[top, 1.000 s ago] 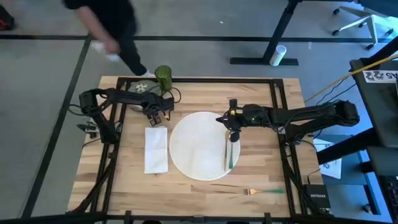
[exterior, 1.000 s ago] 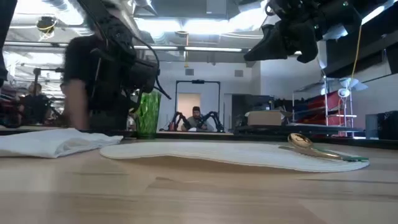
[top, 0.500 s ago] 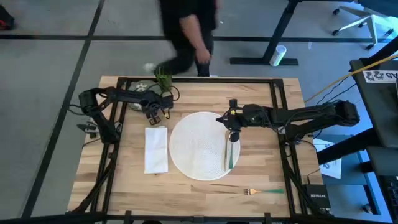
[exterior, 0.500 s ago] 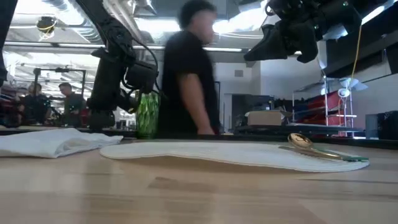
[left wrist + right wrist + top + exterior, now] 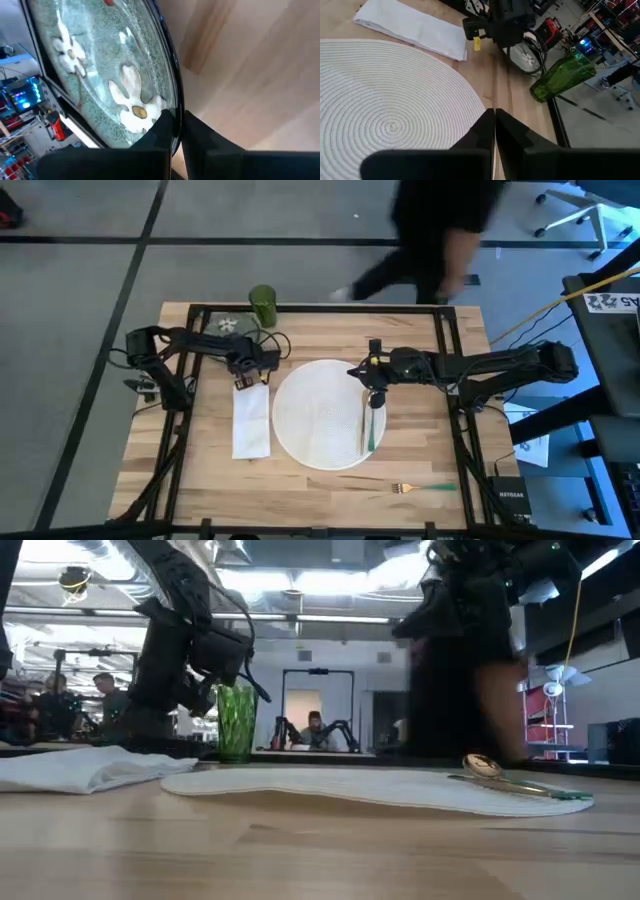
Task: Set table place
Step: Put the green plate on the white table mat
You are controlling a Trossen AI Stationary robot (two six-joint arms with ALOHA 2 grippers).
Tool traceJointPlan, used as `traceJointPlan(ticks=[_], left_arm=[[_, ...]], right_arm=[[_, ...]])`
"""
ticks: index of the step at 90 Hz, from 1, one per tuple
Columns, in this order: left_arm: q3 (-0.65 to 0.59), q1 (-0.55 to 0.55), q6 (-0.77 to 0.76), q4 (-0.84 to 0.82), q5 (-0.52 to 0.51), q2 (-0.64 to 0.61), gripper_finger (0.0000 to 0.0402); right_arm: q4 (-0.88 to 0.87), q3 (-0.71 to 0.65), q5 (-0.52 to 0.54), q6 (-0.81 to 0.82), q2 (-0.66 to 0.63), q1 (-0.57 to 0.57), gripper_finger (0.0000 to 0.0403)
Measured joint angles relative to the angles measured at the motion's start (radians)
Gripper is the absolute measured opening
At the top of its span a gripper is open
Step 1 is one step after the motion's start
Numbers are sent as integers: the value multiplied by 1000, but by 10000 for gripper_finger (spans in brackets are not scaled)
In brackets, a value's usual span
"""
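A glass plate with white flowers [image 5: 115,75] shows up close in the left wrist view, with my left gripper [image 5: 176,119] shut on its rim. From above, the plate [image 5: 226,324] is at the table's far left, next to a green glass [image 5: 262,304]. A round white woven placemat [image 5: 322,414] lies mid-table, and a green-handled spoon [image 5: 369,426] rests on its right part. My right gripper [image 5: 375,392] hovers shut over the spoon's bowl end, touching nothing. A folded white napkin [image 5: 250,420] lies left of the placemat. My left gripper pinches the plate's dark rim [image 5: 176,102] between its two fingers, one finger [image 5: 157,131] on the flowered face and the other behind it. The plate stands tilted in the hold. Whether its far edge rests on the table, I cannot tell.
A green-handled fork [image 5: 424,488] lies near the table's front right edge. Black rails [image 5: 452,350] run along the table [image 5: 300,480]. A person [image 5: 440,230] passes behind the far edge, and other people show in the room beyond.
My left gripper has shifted a little toward the near edge, over the napkin's far end, with the plate still in its hold. A person has walked behind the table's far edge from left to right.
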Motion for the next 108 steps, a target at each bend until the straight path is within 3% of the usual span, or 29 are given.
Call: traceJointPlan(ticks=[51,108], left_arm=[[70,-171,-153,-129,34,-162,1],[-74,-92,-80,101,140,-157,1]], right_arm=[[1,0,0,-2,0,0,0],[2,0,0,-3,0,0,0]])
